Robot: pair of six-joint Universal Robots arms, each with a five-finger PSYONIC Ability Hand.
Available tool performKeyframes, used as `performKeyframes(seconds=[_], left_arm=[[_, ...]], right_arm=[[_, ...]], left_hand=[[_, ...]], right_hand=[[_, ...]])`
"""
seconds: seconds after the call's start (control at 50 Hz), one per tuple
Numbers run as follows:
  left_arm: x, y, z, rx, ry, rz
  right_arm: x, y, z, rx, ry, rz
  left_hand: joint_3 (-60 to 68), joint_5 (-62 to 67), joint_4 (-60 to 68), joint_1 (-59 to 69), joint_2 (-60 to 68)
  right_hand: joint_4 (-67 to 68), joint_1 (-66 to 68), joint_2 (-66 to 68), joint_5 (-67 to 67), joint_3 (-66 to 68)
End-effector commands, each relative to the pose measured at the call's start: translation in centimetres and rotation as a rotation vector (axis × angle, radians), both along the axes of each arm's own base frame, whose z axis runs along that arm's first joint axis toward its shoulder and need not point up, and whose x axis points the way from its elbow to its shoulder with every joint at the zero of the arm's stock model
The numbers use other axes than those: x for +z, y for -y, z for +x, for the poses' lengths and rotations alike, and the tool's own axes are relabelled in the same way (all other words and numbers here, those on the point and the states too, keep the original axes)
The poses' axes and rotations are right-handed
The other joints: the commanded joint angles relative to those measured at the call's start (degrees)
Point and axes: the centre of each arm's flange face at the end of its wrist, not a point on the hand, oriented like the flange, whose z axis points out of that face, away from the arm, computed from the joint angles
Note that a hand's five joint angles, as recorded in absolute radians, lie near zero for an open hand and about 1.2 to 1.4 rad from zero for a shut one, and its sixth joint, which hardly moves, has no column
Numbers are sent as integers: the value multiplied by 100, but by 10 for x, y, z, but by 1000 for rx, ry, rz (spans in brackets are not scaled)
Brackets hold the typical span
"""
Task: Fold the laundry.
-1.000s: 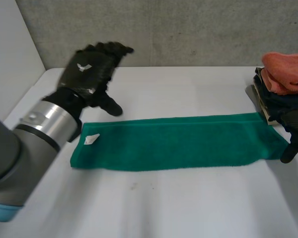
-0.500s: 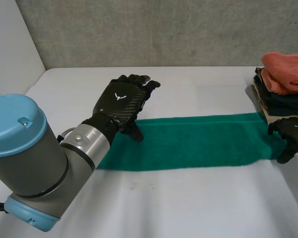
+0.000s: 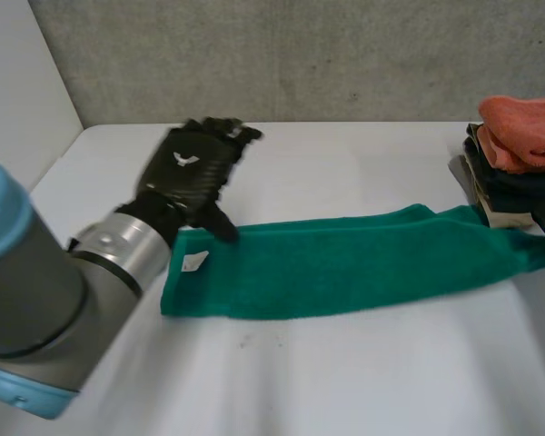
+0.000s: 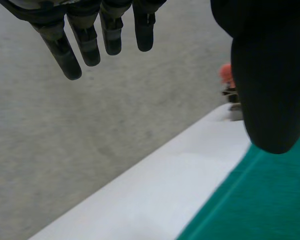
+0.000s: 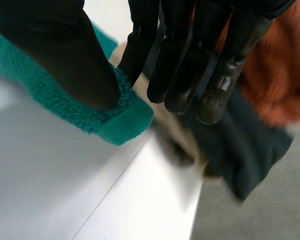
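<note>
A green towel [image 3: 345,263], folded into a long narrow strip, lies across the white table [image 3: 345,381]. A white label [image 3: 193,262] shows near its left end. The left hand [image 3: 186,173] is over that end with its thumb in the air well above the towel. In the left wrist view its fingers [image 4: 90,35] are straight and held away from the thumb, grasping nothing. At the strip's other end, the right hand [image 5: 180,45] pinches the towel's corner between thumb and fingers. Just beside it, at the table's right edge, stands a stack of folded dark cloths [image 3: 509,191] with an orange towel [image 3: 527,132] on top.
</note>
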Motion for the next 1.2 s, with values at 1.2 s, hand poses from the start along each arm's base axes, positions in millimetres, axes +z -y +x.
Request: performKeyframes(seconds=[1.2], left_arm=[[-126,79,-27,118,271,137]], right_arm=[[-36,-134,217,453,369,274]], left_hand=[[852,699,883,864,878]], right_hand=[[-3429,-2250,-3363,-3279,-3416]])
